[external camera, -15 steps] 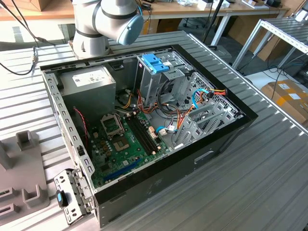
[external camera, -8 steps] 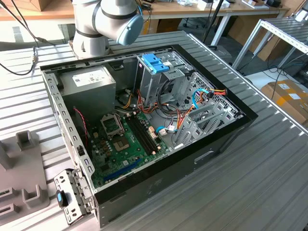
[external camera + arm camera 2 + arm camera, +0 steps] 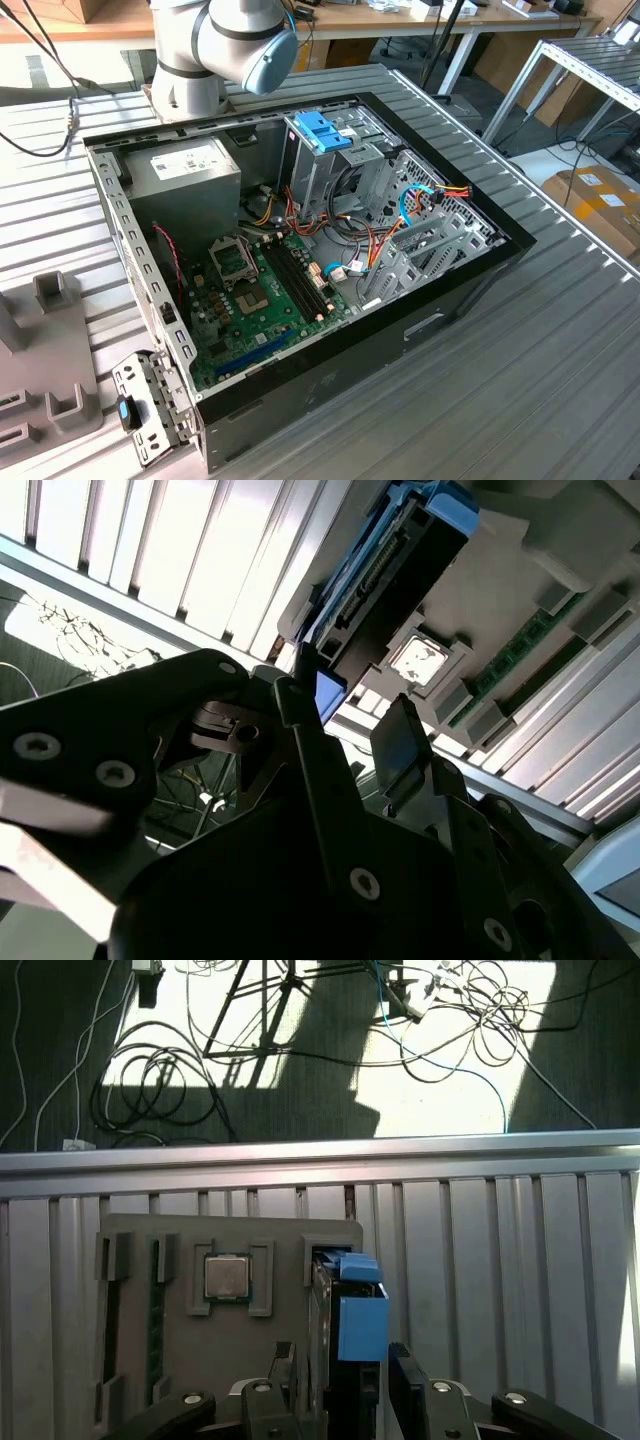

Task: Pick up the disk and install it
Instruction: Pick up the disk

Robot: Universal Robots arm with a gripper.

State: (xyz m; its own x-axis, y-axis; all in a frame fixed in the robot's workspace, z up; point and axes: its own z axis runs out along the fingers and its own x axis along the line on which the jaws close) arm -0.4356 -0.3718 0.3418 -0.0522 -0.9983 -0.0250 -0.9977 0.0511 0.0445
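Observation:
The disk (image 3: 345, 1335) stands on edge in a slot of a grey fixture plate (image 3: 280, 1330); its blue side rail (image 3: 362, 1328) faces the camera. In the second wrist view the disk (image 3: 395, 575) shows its dark connector edge and blue rail. My gripper (image 3: 345, 1378) is open and straddles the disk, one finger (image 3: 284, 1370) on each side, with a thin gap showing beside this one. Both black fingers (image 3: 300, 715) also appear in the second wrist view, around the gripper's middle (image 3: 350, 725).
The fixture also holds a processor chip (image 3: 228, 1278) and a memory stick (image 3: 157, 1310). The open computer case (image 3: 480, 270) lies on the ribbed table, with a power-supply box (image 3: 190, 170), a motherboard (image 3: 260, 300) and a drive cage with a blue handle (image 3: 322, 130). Cables lie on the floor (image 3: 300, 1050).

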